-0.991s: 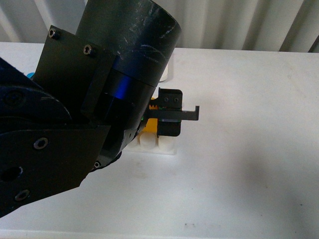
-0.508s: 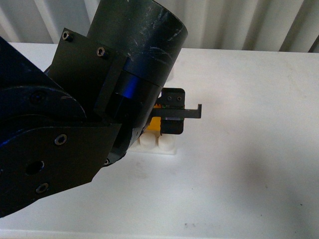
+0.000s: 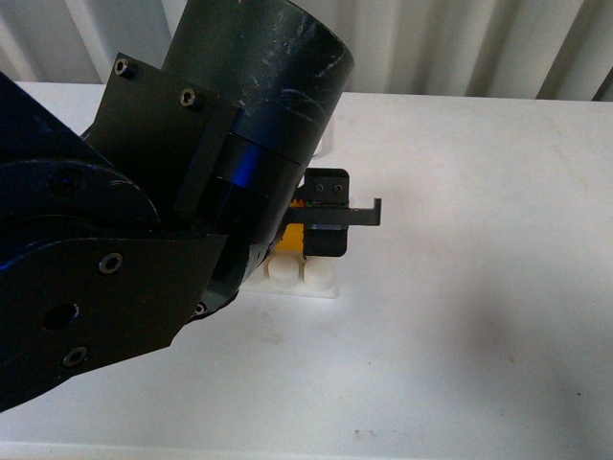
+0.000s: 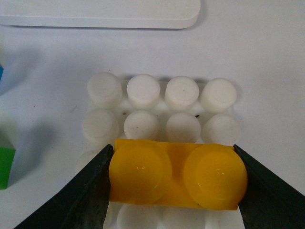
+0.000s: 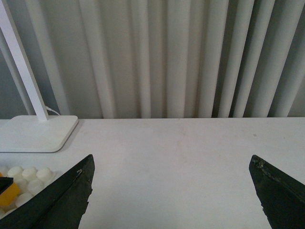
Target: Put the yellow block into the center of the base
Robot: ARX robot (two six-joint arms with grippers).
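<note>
Left gripper [image 4: 175,191] clamping yellow block [image 4: 176,179] by its short ends, one finger pressing each end. Block hanging level over base [image 4: 183,93], studs facing up, covering inner studs; two stud rows showing bare on lamp foot [image 5: 35,133] side, another row peeking out on opposite side. Cannot tell whether block is seating on studs or hovering just above. Base sitting about mid-worktop, lamp foot lying toward far edge. Green brick [image 4: 5,167] sitting beside base, apart from it. Right gripper [image 5: 171,195] hanging above bare worktop, fingers spreading wide, gripping nothing.
</note>
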